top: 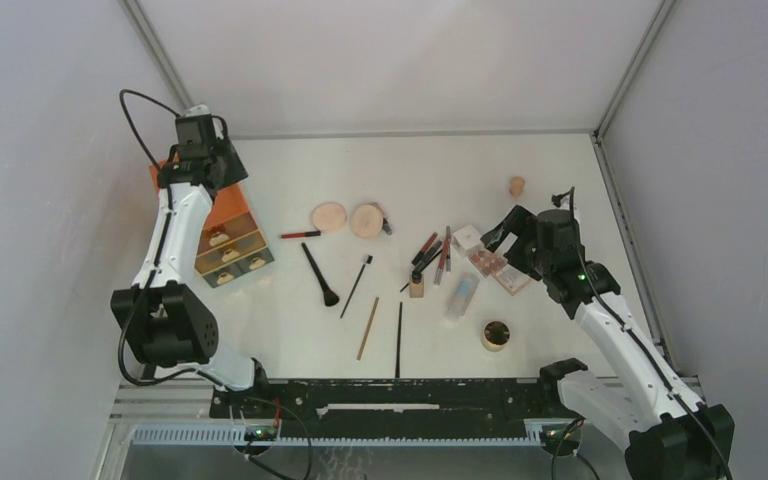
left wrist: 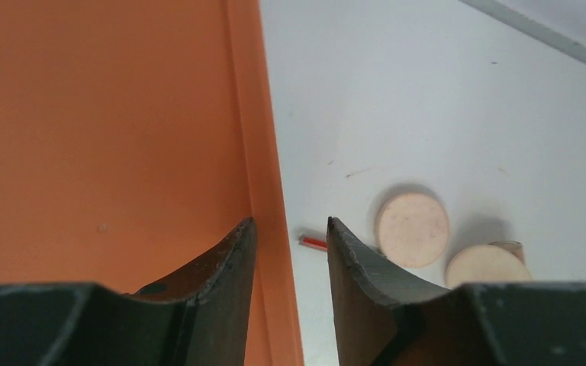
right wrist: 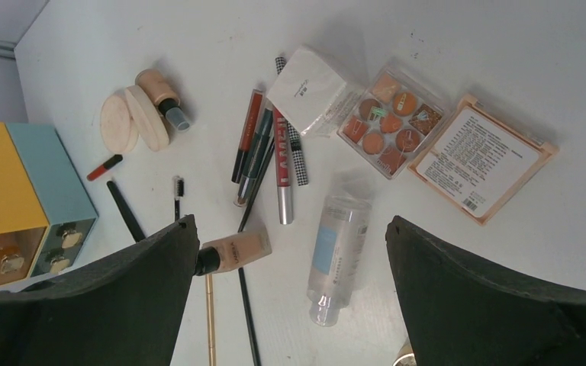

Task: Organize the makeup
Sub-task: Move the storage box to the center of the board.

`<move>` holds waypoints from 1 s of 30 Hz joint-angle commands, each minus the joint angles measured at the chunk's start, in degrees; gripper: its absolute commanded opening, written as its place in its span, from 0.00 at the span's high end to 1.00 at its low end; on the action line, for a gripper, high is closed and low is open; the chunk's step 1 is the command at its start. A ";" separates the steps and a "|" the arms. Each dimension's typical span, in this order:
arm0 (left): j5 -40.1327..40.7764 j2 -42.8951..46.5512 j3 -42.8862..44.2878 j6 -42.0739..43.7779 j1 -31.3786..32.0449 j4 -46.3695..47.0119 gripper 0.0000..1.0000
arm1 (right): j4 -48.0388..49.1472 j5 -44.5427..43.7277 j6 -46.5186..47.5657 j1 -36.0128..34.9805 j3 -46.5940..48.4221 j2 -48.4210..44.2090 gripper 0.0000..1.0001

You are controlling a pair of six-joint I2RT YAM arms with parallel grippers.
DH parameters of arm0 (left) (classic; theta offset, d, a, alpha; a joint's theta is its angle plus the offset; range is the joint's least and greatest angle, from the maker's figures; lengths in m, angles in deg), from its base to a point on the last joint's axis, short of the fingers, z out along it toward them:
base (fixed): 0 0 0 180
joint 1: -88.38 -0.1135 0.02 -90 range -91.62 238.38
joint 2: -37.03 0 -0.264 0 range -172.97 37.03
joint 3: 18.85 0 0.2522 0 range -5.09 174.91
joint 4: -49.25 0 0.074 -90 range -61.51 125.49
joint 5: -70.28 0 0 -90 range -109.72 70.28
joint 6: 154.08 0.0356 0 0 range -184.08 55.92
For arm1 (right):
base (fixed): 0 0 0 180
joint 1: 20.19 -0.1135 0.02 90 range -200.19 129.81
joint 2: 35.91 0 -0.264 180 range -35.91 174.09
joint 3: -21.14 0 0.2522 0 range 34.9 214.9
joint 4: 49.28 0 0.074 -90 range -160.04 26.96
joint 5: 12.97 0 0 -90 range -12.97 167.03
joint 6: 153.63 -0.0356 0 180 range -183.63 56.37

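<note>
Starting at the near edge of the table (top: pixel 290 180): one small round jar (top: pixel 496 335) sits toward the right. Left of it are two thin sticks, a long black pencil (top: pixel 399 339) and a wooden pencil (top: pixel 368 327), both with their long axes running near to far. A step farther, one clear tube (right wrist: pixel 337 255) lies on its side, cap toward the near edge, with one tan foundation bottle (right wrist: pixel 236 250) lying near its left. Left again, one black brush (top: pixel 320 274) slants, bristle head nearer and handle aimed far-left, and one thin spoolie wand (top: pixel 357 285) leans the other way. The right gripper (right wrist: pixel 291 223) hangs over this cluster, fingers spread wide, nothing between them. Beyond the tube lies one palette (right wrist: pixel 387 118) of reddish pans, beside a loose fan of lip pencils (right wrist: pixel 282 171) running mostly near to far. Farther left, one short red pencil (top: pixel 300 234) points at two round tan compacts (top: pixel 329 216), side by side. At the far left edge, the left gripper (left wrist: pixel 290 229) hovers at the rim of the orange three-drawer box (left wrist: pixel 107 137), fingers a little apart, holding nothing.
</note>
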 commanded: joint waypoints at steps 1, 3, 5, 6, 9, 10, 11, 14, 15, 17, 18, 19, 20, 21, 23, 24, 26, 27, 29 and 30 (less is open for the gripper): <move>-10.75 -5.05 0.89 -0.22 0.76 -0.95 0.57 | -0.43 -1.22 -0.84 0.71 0.06 -1.83 0.02; -10.64 -4.99 2.02 0.26 0.73 -0.97 0.55 | -0.83 -1.27 -0.78 0.97 0.06 -2.25 0.01; -10.54 -4.06 2.95 0.90 1.03 -1.10 0.53 | -1.20 -1.54 -0.74 1.11 0.06 -2.61 0.01; -10.01 -3.46 3.47 1.29 1.32 -1.19 0.53 | -1.23 -1.57 -0.75 1.24 -0.02 -2.73 0.01; -7.36 -1.49 5.63 2.96 3.88 -2.51 0.48 | -0.79 -1.34 -0.71 1.37 -0.05 -2.58 0.02; -6.02 -0.95 6.92 3.80 5.04 -3.50 0.46 | -0.56 -1.25 -0.80 1.38 -0.03 -2.39 0.02; -4.50 -0.30 7.50 4.07 6.24 -4.03 0.45 | -0.29 -1.07 -0.83 1.40 -0.05 -2.17 0.02; 0.00 1.65 10.07 3.68 8.54 -6.70 0.34 | 0.60 -0.25 -1.34 1.38 -0.05 -1.51 0.02; 1.07 2.64 10.48 2.71 8.55 -7.50 0.30 | 0.88 0.00 -1.37 1.38 -0.05 -1.31 0.02; 5.20 5.12 10.51 1.59 8.18 -9.27 0.26 | 1.09 0.31 -1.37 1.38 -0.01 -1.09 0.02; 6.75 6.62 10.17 0.98 7.56 -10.22 0.25 | 1.07 0.35 -1.26 1.38 -0.04 -1.05 0.02; 7.80 8.15 9.58 0.06 6.69 -11.12 0.24 | 1.06 0.25 -1.14 1.38 -0.05 -0.93 0.02; 8.18 10.14 8.40 -1.26 5.23 -11.80 0.24 | 1.10 0.27 -1.00 1.38 -0.04 -0.78 0.02; 8.38 12.31 6.81 -2.80 3.56 -12.43 0.23 | 1.21 0.34 -0.75 1.38 -0.01 -0.61 0.02; 9.05 16.90 2.81 -5.34 0.25 -12.82 0.23 | 1.65 0.68 -0.18 1.46 0.02 -0.17 0.02; 10.83 19.29 0.81 -6.09 -0.76 -13.01 0.23 | 2.03 0.93 0.00 1.53 0.00 0.19 0.02; 14.77 23.31 -2.87 -7.03 -2.34 -13.73 0.21 | 3.19 1.92 0.33 1.70 -0.05 1.08 0.02; 16.05 25.27 -4.64 -7.91 -3.31 -14.70 0.20 | 3.86 2.77 0.45 1.81 0.02 1.77 0.02; 15.55 27.59 -7.24 -9.28 -6.09 -16.05 0.21 | 4.83 4.05 0.71 1.85 0.40 2.99 0.02; 14.46 28.60 -8.64 -10.00 -7.64 -16.49 0.26 | 5.05 4.43 0.81 1.85 0.72 3.61 0.02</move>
